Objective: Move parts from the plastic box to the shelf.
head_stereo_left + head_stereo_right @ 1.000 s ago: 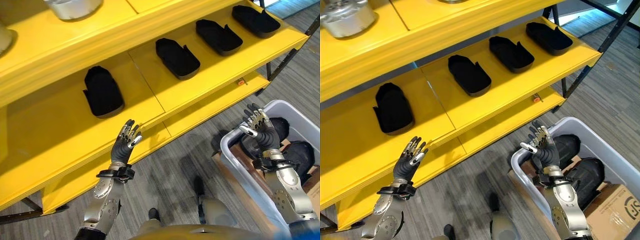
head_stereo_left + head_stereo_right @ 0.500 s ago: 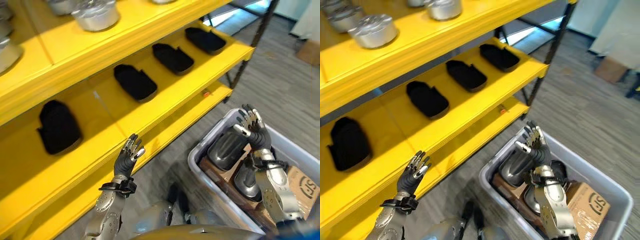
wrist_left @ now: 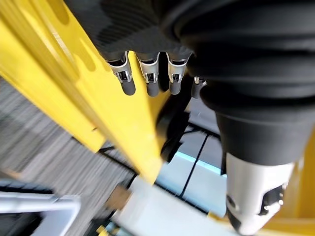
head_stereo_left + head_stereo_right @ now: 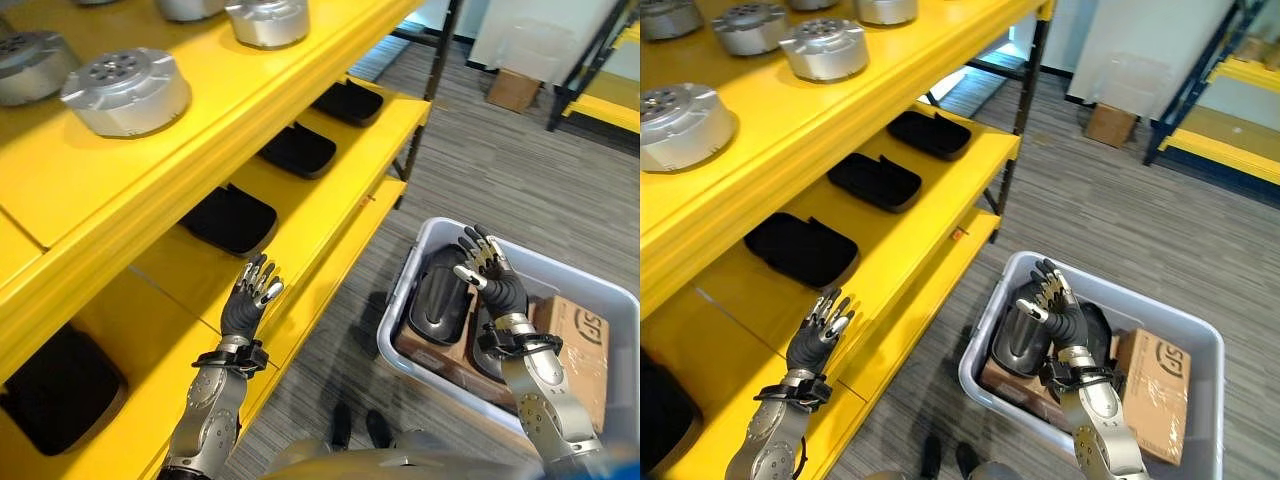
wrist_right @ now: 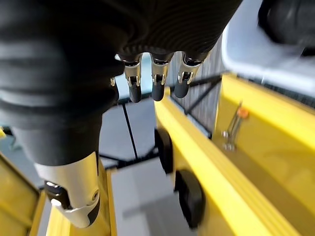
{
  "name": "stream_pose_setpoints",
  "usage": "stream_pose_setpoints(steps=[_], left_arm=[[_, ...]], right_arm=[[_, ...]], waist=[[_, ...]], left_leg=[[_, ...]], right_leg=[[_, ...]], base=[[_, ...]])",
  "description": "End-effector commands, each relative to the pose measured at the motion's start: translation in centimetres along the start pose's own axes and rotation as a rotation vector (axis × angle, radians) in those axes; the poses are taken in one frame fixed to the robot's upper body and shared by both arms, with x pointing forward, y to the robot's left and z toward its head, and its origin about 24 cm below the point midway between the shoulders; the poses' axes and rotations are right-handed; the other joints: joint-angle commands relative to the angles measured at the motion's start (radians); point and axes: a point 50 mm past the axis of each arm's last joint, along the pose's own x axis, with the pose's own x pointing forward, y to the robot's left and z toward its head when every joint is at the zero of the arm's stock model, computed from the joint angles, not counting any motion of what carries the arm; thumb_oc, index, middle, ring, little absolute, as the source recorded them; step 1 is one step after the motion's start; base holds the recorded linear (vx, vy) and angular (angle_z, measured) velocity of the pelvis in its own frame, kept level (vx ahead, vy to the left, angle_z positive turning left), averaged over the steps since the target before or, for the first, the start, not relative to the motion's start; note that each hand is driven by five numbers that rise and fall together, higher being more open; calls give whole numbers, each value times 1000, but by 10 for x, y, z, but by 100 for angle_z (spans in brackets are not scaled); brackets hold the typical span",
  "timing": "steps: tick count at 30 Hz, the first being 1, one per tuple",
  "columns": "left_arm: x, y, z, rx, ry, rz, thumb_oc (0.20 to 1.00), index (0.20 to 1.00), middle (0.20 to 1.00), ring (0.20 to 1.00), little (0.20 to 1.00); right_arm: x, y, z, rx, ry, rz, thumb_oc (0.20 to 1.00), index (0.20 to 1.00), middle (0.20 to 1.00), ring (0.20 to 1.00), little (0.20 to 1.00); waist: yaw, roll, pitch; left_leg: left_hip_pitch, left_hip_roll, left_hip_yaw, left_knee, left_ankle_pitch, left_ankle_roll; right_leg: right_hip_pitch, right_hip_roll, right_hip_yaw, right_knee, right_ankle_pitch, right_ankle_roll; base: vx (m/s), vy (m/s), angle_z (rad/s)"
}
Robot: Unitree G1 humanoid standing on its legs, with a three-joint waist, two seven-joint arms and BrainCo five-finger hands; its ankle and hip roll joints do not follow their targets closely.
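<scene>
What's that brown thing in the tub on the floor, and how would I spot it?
Find the grey plastic box on the floor right of the yellow shelf. At its far right lies a cardboard box, a brown, square-edged item beside the rounded dark parts.

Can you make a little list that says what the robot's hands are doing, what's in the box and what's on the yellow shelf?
left hand: open, fingers straight, raised in front of the yellow shelf, holding nothing
right hand: open, raised over the plastic box, holding nothing
in the box: dark rounded parts and a cardboard carton
middle shelf: black trays in a row
top shelf: round silver metal parts
floor: grey striped carpet
</scene>
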Motion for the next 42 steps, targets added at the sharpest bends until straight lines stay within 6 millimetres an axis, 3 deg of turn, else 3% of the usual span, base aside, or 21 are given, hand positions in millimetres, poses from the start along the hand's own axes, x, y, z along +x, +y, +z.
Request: stream_pose_setpoints(steps=[1,4,5,7,8,9,10,14,24,26,28,29,30,31,33,35,36,37,38,39,42], left_arm=[[-4,9,16,71,-79,11,1000,1000,1000,1000,1000],[-1,9,18,86,-81,3,1000,1000,1000,1000,1000],[2,10,22,103,-92,9,1000,1000,1000,1000,1000],[1,14,28,115,-107,20,1000,1000,1000,1000,1000],[-1,14,29,100,-109,26,1000,1000,1000,1000,1000],[-1,14,29,101,-109,27,1000,1000,1000,1000,1000],[-3,15,27,82,-100,36,1000,1000,1000,1000,1000],[-3,15,20,47,-80,55,1000,1000,1000,1000,1000],[-6,11,9,25,-33,30,1000,1000,1000,1000,1000],[-9,12,6,30,-17,28,1000,1000,1000,1000,1000],[-9,9,3,22,-8,13,1000,1000,1000,1000,1000],[-9,9,3,22,-9,13,1000,1000,1000,1000,1000],[-8,7,5,27,-15,-2,1000,1000,1000,1000,1000],[-7,7,4,29,-12,-4,1000,1000,1000,1000,1000],[-8,7,4,27,-8,-3,1000,1000,1000,1000,1000],[-10,6,4,20,-7,-2,1000,1000,1000,1000,1000],[-9,5,5,23,-15,-5,1000,1000,1000,1000,1000],[-9,5,5,23,-15,-5,1000,1000,1000,1000,1000],[-4,2,8,30,-29,-14,1000,1000,1000,1000,1000],[-4,2,8,30,-29,-14,1000,1000,1000,1000,1000],[6,-9,11,24,-52,-65,1000,1000,1000,1000,1000]], right_arm=[[7,6,15,31,-101,22,1000,1000,1000,1000,1000],[8,9,14,39,-97,29,1000,1000,1000,1000,1000],[11,14,12,51,-91,45,1000,1000,1000,1000,1000],[13,17,12,54,-97,57,1000,1000,1000,1000,1000],[14,20,12,59,-97,65,1000,1000,1000,1000,1000],[14,20,12,59,-98,65,1000,1000,1000,1000,1000],[16,23,9,59,-81,75,1000,1000,1000,1000,1000],[17,22,8,49,-69,76,1000,1000,1000,1000,1000],[6,11,5,52,-37,56,1000,1000,1000,1000,1000],[2,11,7,57,-37,79,1000,1000,1000,1000,1000],[0,9,9,48,-37,79,1000,1000,1000,1000,1000],[1,9,9,48,-37,79,1000,1000,1000,1000,1000],[1,6,11,20,-35,95,1000,1000,1000,1000,1000],[3,7,11,8,-31,106,1000,1000,1000,1000,1000],[4,8,12,-7,-30,115,1000,1000,1000,1000,1000],[4,7,14,-20,-35,115,1000,1000,1000,1000,1000],[6,6,15,-28,-46,111,1000,1000,1000,1000,1000],[6,6,15,-28,-46,111,1000,1000,1000,1000,1000],[10,6,18,-34,-61,112,1000,1000,1000,1000,1000],[10,6,18,-34,-61,112,1000,1000,1000,1000,1000],[14,5,17,-47,-74,77,1000,1000,1000,1000,1000]], waist=[[3,-24,-54],[-4,-32,-30],[8,-36,-9],[41,-24,4],[62,-20,-7],[61,-21,-10],[83,-25,-24],[78,-37,-51],[53,-30,-58],[50,-31,-35],[60,-33,-1],[57,-31,-1],[74,-40,32],[77,-40,32],[78,-38,25],[79,-34,19],[78,-25,24],[79,-25,24],[74,-2,33],[74,-2,33],[48,55,28]], left_leg=[[-8,-1,60,6,-7,22],[-17,5,100,6,-8,24],[-23,22,136,11,-10,24],[-19,53,167,14,-12,13],[-6,73,198,16,-22,3],[-10,73,198,15,-19,2],[9,81,237,15,-34,-1],[39,68,250,13,-54,-5],[53,127,250,78,-63,-60],[17,161,247,161,-62,-87],[-55,186,218,313,-9,-115],[-61,188,214,323,-12,-117],[-150,158,121,456,52,-139],[-162,149,92,448,45,-134],[-154,185,57,370,56,-131],[-122,260,31,232,84,-135],[-113,301,11,161,126,-145],[-111,301,12,159,127,-145],[-99,356,-20,75,183,-171],[-97,356,-19,73,184,-171],[-46,392,72,11,187,-209]], right_leg=[[-49,-22,37,-19,181,92],[-85,-10,68,-2,197,109],[-122,-18,13,30,200,121],[-127,-113,-246,42,157,107],[-93,-187,-445,47,123,83],[-96,-187,-446,45,127,82],[-83,-233,-556,51,127,81],[-52,-242,-548,-27,165,90],[22,-189,-532,-108,150,61],[31,-172,-541,-114,139,40],[57,-166,-554,-128,133,21],[56,-164,-558,-129,133,20],[64,-168,-565,-138,134,3],[64,-169,-565,-141,132,4],[64,-173,-555,-143,130,13],[63,-183,-542,-136,123,25],[55,-183,-531,-128,116,32],[55,-183,-531,-128,116,32],[44,-172,-503,-118,100,40],[44,-172,-503,-118,100,39],[41,-186,-480,-97,93,57]], base=[[-78,79,-56],[-109,54,-57],[-112,-9,-88],[-50,-37,-148],[7,-31,-133],[47,-40,-87],[51,-31,-75],[110,-103,-65],[85,-152,-2],[4,-239,16],[-14,-216,32],[-71,-208,50],[-66,-131,44],[-43,-113,36],[57,67,1],[91,148,-8],[47,105,-2],[0,151,-15],[-12,92,-31],[-3,243,-38],[76,294,-49]])
